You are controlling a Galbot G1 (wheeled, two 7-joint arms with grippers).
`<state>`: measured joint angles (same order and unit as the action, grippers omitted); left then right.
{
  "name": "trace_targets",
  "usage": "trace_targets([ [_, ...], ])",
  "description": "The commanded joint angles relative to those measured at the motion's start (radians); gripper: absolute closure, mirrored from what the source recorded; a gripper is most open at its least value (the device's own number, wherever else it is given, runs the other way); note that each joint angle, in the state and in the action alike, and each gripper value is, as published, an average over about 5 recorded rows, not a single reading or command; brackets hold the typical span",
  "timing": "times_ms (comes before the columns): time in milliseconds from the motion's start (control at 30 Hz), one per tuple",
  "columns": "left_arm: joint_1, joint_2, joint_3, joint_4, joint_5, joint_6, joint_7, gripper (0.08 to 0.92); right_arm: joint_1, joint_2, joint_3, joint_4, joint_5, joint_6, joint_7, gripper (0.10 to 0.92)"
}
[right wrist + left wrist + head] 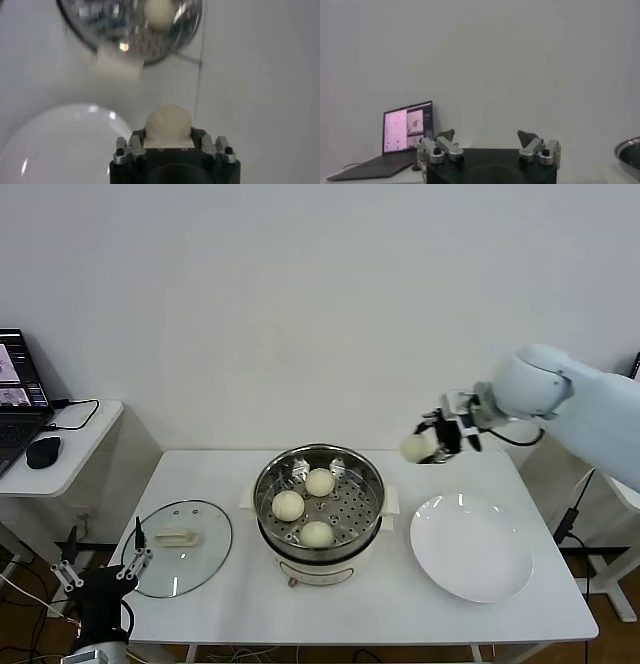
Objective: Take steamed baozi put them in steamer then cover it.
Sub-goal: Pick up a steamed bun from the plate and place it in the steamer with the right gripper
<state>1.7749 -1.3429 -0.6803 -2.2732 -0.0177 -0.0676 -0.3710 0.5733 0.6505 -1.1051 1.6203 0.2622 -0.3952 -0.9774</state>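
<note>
the last baozi (414, 447) is held pinched in the right gripper (432, 442) above the table, between steamer (318, 502) and plate (471, 547), and could be dropped or squashed; the left gripper (103, 567), spread wide, is parked beside the cover (178, 547).

our right arm reaches in from the right side, elbow bent, forearm stretched toward the middle and held high above the surface. its right claw (432, 440) sits at the end of a level wrist, fingers clamped on a steamed baozi (414, 447) — the bun fills the gap between them. our left arm is held high at the near left corner, its left claw (100, 566) spread wide, gripping nothing.
</note>
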Motion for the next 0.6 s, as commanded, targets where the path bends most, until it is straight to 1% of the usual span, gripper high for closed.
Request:
trace_targets([
  [33, 0.004, -0.002, -0.002, -0.002, 0.000, -0.001, -0.001, 0.177, 0.112, 0.198, -0.157, 0.068, 0.228, -0.157, 0.088, 0.440],
  [200, 0.006, -0.005, -0.008, -0.006, 0.000, 0.000, 0.000, 0.177, 0.023, 0.230, -0.144, 0.044, 0.258, -0.219, 0.137, 0.440],
  [400, 0.007, -0.006, -0.010, -0.006, 0.002, 0.000, 0.000, 0.177, -0.060, 0.258, -0.136, 0.006, 0.250, -0.275, 0.188, 0.440],
  [600, 0.006, -0.006, -0.013, 0.002, 0.001, -0.001, -0.001, 0.177, -0.109, 0.269, -0.129, -0.014, 0.239, -0.315, 0.208, 0.440],
])
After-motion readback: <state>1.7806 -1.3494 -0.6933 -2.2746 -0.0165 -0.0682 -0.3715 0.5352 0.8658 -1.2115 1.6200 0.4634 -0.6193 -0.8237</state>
